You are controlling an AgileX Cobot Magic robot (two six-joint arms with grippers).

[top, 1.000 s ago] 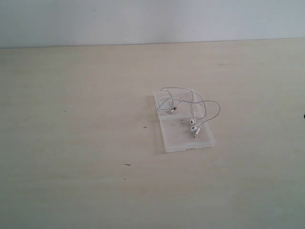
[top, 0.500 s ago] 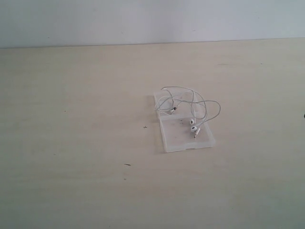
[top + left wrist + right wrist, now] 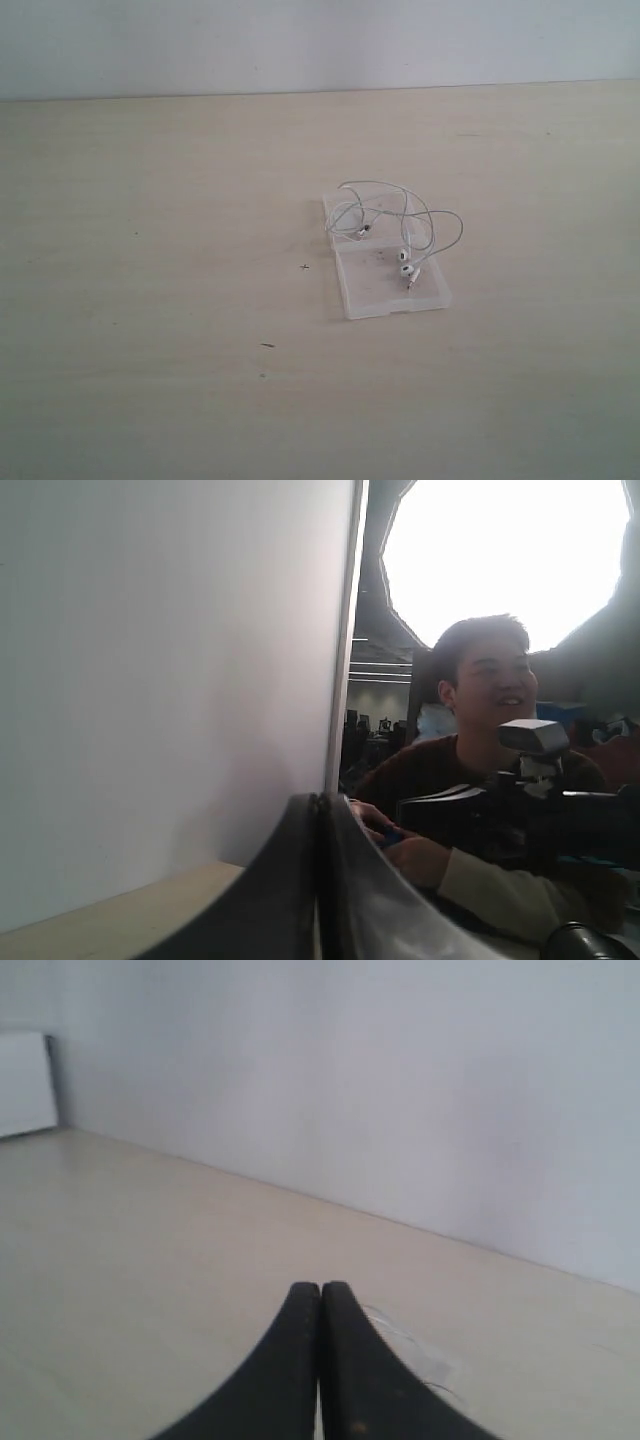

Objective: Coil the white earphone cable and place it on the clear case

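Exterior view is showing the white earphone cable (image 3: 395,222) lying in a loose tangle on the clear case (image 3: 375,292), with loops bulging past its far and right edges and the earbuds sitting near the middle. Reading the job as basically done, which is why neither arm is reaching over the table (image 3: 150,260). On the left wrist, the left gripper (image 3: 318,805) is pointing past a white panel (image 3: 170,680) toward a seated person (image 3: 490,690), fingers pressed together, gripping nothing. On the right, the right gripper (image 3: 320,1292) is hovering over the tabletop, likewise closed and empty. Nothing is crowding the case; only small dark specks (image 3: 268,345) are dotting the wood.
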